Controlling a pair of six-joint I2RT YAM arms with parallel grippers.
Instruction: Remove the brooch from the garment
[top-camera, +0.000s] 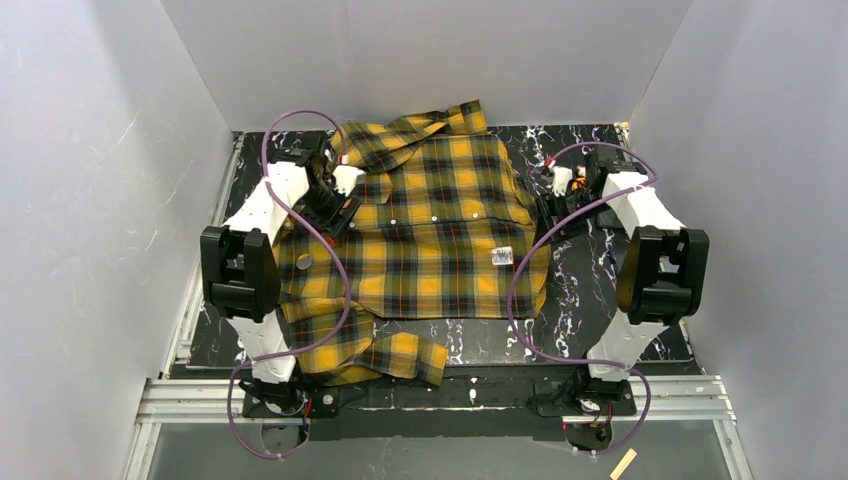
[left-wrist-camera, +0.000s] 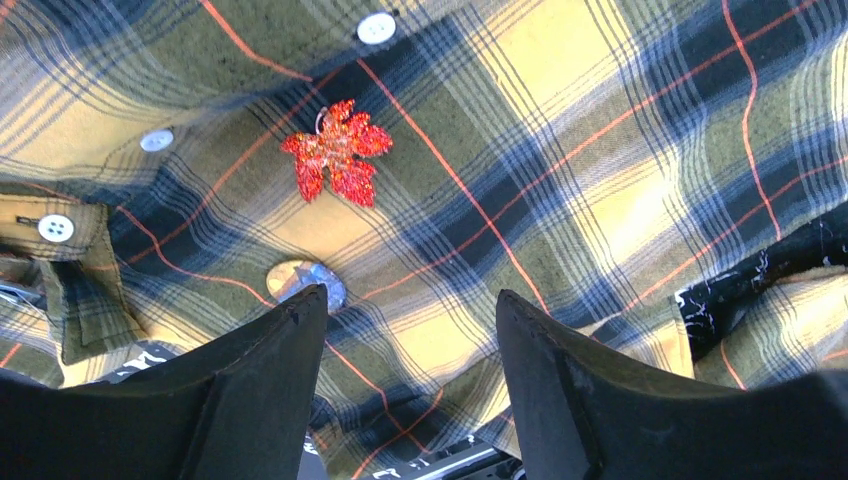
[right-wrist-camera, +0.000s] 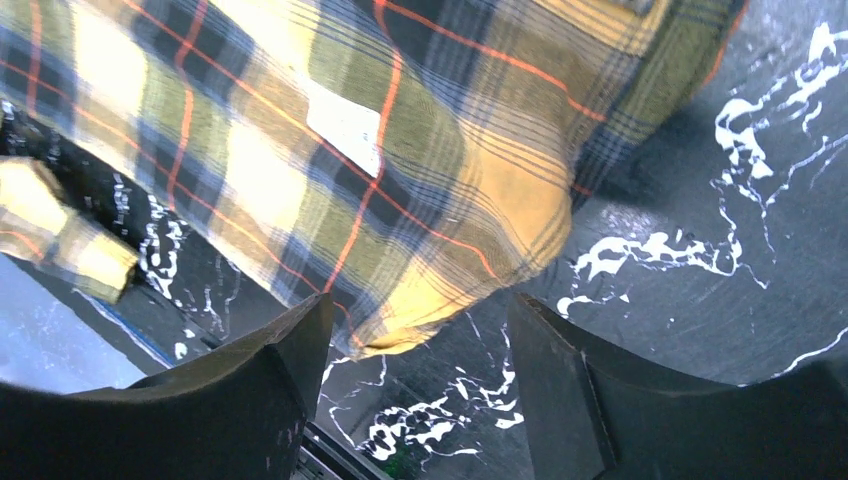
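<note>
The garment (top-camera: 430, 230), a yellow-and-black plaid shirt, lies spread on the table. In the left wrist view, two ornaments sit on the shirt (left-wrist-camera: 560, 200): a red glittery leaf-shaped brooch (left-wrist-camera: 338, 152) and a small round pale shiny pin (left-wrist-camera: 300, 277). The round pin touches the tip of my left finger (left-wrist-camera: 290, 340) in that view and also shows in the top view (top-camera: 304, 261). My left gripper (left-wrist-camera: 410, 300) is open and empty above the cloth (top-camera: 338, 205). My right gripper (right-wrist-camera: 415, 305) is open and empty over the shirt's hem corner (right-wrist-camera: 440, 290), at the shirt's right edge (top-camera: 553, 195).
White buttons (left-wrist-camera: 376, 27) run along the placket. A small white label (top-camera: 502, 256) sits near the hem and also shows in the right wrist view (right-wrist-camera: 345, 128). Black marbled table (right-wrist-camera: 700, 200) lies bare right of the shirt. White walls enclose three sides. Purple cables loop over the cloth.
</note>
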